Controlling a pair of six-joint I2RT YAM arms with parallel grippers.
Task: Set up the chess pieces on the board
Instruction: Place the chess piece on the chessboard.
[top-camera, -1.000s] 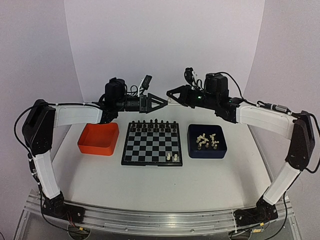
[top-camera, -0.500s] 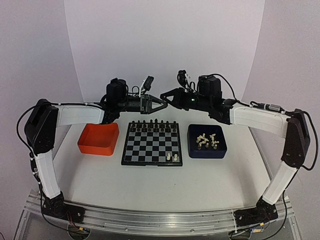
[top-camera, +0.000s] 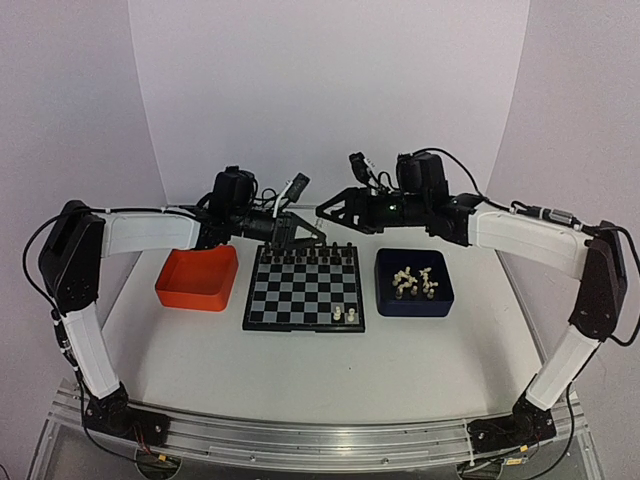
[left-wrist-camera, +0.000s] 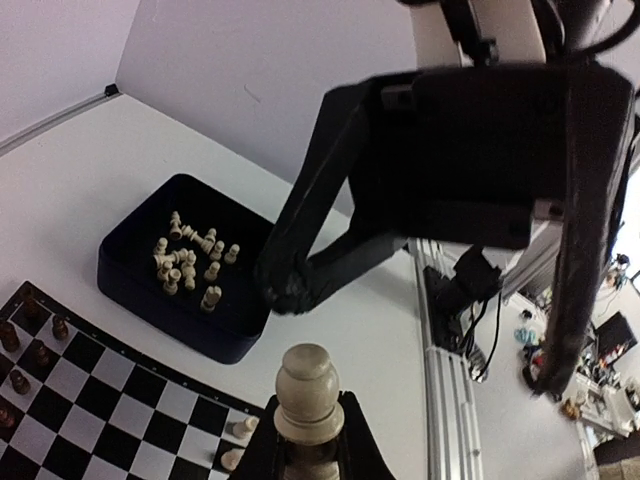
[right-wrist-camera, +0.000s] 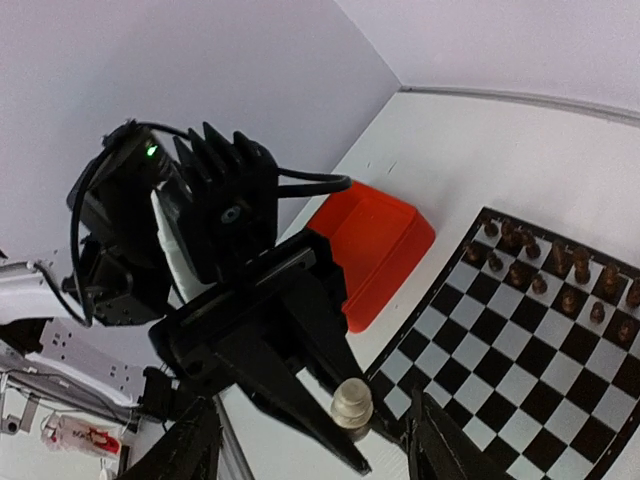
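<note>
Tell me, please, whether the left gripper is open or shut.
Shut on a cream piece: the left gripper pinches its base in both wrist views.

You have bright, even, diffuse light from overhead, leaving only faint soft shadows on the table (top-camera: 300, 370) and no glare, yet the piece (left-wrist-camera: 307, 385) in your left pincer (left-wrist-camera: 308, 450) looks soft-focused, and far right of it the background washes out white.

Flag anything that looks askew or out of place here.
Nothing looks damaged or spilled. The cream chess pieces in the dark blue tray lie in a jumble, several on their sides. One cream piece is pinched in the left gripper, up in the air rather than on the board.
</note>
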